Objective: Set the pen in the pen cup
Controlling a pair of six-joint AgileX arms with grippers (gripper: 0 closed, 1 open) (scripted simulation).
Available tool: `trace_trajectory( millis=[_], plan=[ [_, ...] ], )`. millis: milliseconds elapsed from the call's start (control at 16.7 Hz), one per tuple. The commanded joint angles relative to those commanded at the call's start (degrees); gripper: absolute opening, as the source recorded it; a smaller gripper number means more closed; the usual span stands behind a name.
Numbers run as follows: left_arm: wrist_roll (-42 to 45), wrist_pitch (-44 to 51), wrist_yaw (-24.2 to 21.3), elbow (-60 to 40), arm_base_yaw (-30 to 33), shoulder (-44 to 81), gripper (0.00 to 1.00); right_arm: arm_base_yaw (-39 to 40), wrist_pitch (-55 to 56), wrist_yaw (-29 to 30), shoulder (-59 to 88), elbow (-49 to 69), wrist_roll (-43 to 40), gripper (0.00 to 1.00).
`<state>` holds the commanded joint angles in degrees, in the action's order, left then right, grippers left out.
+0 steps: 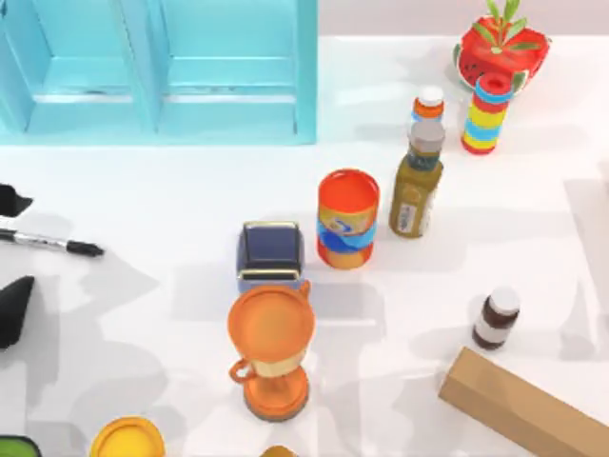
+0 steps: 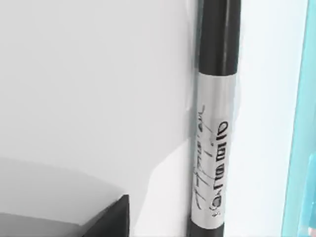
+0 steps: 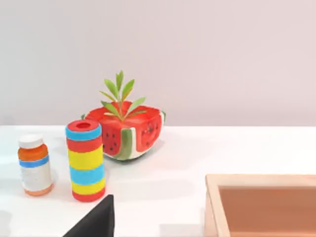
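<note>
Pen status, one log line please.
pen: flat on table, left edge | left gripper: open, straddling pen | pen cup: empty

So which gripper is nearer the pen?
Left. The left gripper straddles the pen at the table's left edge, fingers open either side. The right arm is parked off to the right, near the wooden box.

Left gripper working at the table's left edge, right arm parked.

I am holding my left gripper (image 1: 9,257) low at the far left of the table, its two dark fingers (image 1: 13,309) spread wide apart, one toward the back and one toward the front, neither touching anything. In the left wrist view one dark fingertip (image 2: 106,219) is showing at the corner. My right gripper is showing as one dark fingertip (image 3: 96,222) in its own wrist view.
</note>
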<state>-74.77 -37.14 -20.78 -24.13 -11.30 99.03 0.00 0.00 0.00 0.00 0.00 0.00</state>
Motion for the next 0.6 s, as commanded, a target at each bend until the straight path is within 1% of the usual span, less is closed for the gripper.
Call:
trace_trajectory(
  millis=[360,600],
  plan=[
    [-2.3,-8.7,2.8,-7.2,3.7,15.3,1.0,0.0,0.0,0.0,0.0,0.0,0.0,1.0],
    [-2.9,-11.2,3.5,-8.9,4.7,19.3,1.0,0.0,0.0,0.0,0.0,0.0,0.0,1.0]
  ],
)
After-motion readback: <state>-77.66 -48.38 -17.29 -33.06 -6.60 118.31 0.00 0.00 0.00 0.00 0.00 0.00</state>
